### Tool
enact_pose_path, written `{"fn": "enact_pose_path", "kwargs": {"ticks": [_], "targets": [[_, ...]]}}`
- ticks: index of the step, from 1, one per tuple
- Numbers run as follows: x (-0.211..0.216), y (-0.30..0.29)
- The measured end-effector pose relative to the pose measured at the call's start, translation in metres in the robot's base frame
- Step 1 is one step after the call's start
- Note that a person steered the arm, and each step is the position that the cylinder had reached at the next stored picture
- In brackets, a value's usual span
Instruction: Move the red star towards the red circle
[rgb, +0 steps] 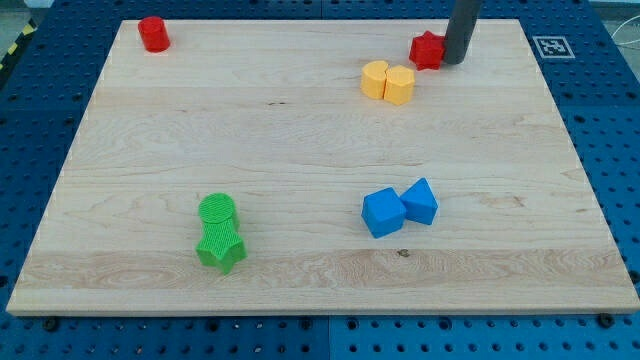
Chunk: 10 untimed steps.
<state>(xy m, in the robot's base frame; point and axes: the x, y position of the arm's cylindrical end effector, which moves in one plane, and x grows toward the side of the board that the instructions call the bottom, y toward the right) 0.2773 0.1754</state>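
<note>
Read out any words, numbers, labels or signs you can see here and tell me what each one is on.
No readable words or numbers anywhere.
Square black-and-white marker: a coded pattern, not text, on the blue surface just outside the wooden board's top right corner.
The blocks and my tip beside the red star carry no lettering.

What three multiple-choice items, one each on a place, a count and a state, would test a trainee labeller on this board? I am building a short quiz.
1. Where is the red circle?
A. the view's top left
B. the view's bottom right
C. the board's middle

2. How many blue blocks lie on the board?
A. one
B. two
C. four

3. How does my tip stand to the red star?
A. far off it
B. right against its right side
C. to its left

Key: 1 A, it sits by the top left corner. 2 B, a blue pair lies together. 3 B, no gap shows between them.
</note>
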Motion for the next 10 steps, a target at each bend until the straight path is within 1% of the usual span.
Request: {"fn": "enact_pose_path", "kwargs": {"ticks": [3, 7, 10], "targets": [[-0.020, -0.030], [-0.020, -0.090], [-0.020, -0.120]]}}
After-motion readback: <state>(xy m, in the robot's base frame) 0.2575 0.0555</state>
